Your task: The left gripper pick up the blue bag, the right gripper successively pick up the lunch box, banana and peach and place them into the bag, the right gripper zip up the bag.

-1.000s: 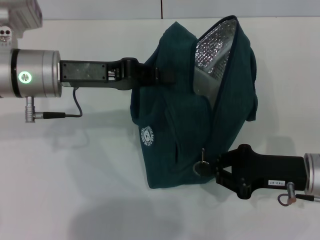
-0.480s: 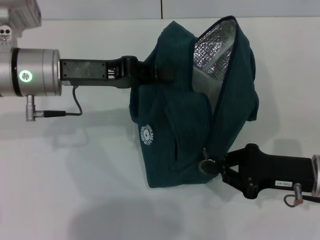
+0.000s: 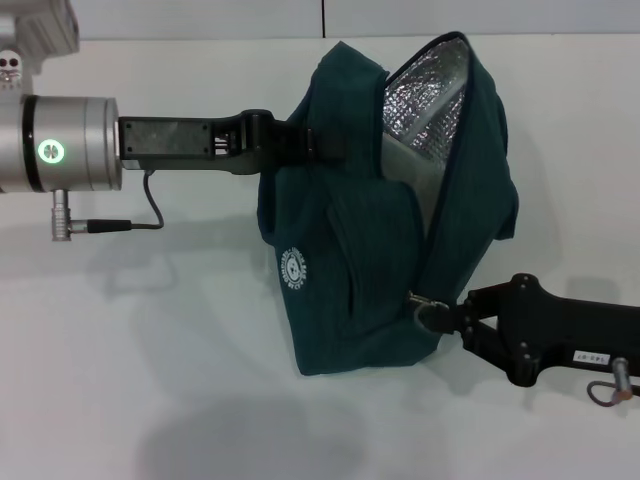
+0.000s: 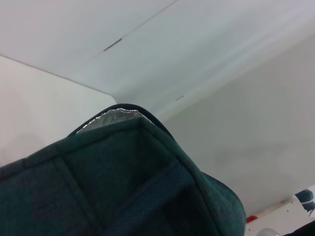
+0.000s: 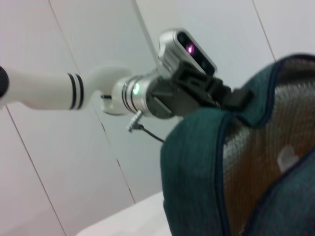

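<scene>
A round white logo (image 3: 292, 268) is printed on the near face of the large dark teal fabric bag (image 3: 360, 260); it has a ring of lettering around a central emblem, but the letters are too small to read. A small white rectangular label (image 3: 590, 357) sits on the black forearm of the right gripper (image 3: 452, 318) and carries a short line of dark characters, also not legible. No other text, number or brand name can be read in any view.

blue bag (image 3: 370, 250) between left gripper (image 3: 325, 148) and right gripper (image 3: 450, 318)
</scene>
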Available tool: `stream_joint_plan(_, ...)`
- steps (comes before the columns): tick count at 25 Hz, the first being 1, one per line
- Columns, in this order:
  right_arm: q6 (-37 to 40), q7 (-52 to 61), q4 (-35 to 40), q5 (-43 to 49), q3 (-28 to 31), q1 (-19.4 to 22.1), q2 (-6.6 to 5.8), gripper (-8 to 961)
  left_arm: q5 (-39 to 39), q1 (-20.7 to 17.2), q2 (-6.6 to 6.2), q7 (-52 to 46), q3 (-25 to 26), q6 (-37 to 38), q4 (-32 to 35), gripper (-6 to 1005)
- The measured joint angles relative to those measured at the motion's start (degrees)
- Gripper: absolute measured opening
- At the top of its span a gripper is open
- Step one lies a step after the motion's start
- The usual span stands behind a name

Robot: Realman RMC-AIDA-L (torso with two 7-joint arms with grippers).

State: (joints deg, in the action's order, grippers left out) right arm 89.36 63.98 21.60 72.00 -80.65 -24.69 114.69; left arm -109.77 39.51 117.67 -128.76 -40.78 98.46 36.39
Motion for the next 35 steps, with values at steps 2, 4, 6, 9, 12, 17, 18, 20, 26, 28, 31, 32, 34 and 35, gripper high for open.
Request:
stream_joint_plan(2,0.9,0.2,0.0,0.0,0.2,0.0,-0.32,18,0.0,-0.1,-0.03,0.0,0.0,-0.2,0.1,31)
stream_joint_plan(4,1.4,0.6,0.0,0.0,0.2,0.1,-0.63,18,0.0,-0.2,-0.05,0.0,0.0,-0.6,0.2,31)
stream_joint_plan(6,1.6,1.3,0.0,0.2,0.2,0.0,-0.92,19,0.0,-0.2,-0.06,0.0,0.0,-0.8,0.2,31)
stream_joint_plan(9,0.7,2.7,0.0,0.7,0.2,-0.3,-1.18,19,0.0,-0.3,-0.1,0.0,0.0,-1.1,0.2,31)
stream_joint_plan(12,-0.8,5.6,0.0,2.6,0.1,-1.3,-1.39,20,0.0,-0.3,-0.16,0.0,0.0,-1.3,0.2,31)
stream_joint_plan(17,-1.6,7.3,0.5,4.1,0.2,-2.1,-1.49,21,0.0,-0.3,-0.17,0.0,0.0,-1.4,0.2,31)
stream_joint_plan(18,-1.8,7.4,0.8,4.1,0.2,-2.1,-1.49,21,0.0,-0.3,-0.17,0.0,0.0,-1.4,0.1,31)
stream_joint_plan(20,-1.8,7.4,1.3,4.1,0.1,-2.0,-1.49,21,0.0,-0.3,-0.17,0.0,0.0,-1.4,0.0,31)
stream_joint_plan(26,-1.3,7.6,3.4,4.1,0.2,-1.6,-1.61,23,0.0,-0.4,-0.17,0.0,0.0,-1.4,-0.2,31)
stream_joint_plan(28,-1.2,8.3,4.2,4.1,0.2,-1.6,-1.79,23,0.0,-0.4,-0.17,0.0,0.0,-1.4,-0.2,31)
stream_joint_plan(31,-0.8,9.4,5.7,4.1,0.2,-1.6,-2.17,24,0.0,-0.4,-0.17,0.0,0.0,-1.4,-0.2,31)
stream_joint_plan(32,-0.6,9.5,6.1,4.2,0.2,-1.5,-2.25,24,0.0,-0.4,-0.17,0.0,0.0,-1.3,-0.2,31)
stream_joint_plan(34,0.0,10.2,7.3,4.2,0.2,-1.4,-2.52,24,0.0,-0.5,-0.17,0.0,0.0,-1.3,-0.1,31)
stream_joint_plan(35,0.1,10.4,7.7,4.2,0.2,-1.4,-2.58,24,0.0,-0.5,-0.17,0.0,0.0,-1.3,-0.1,31)
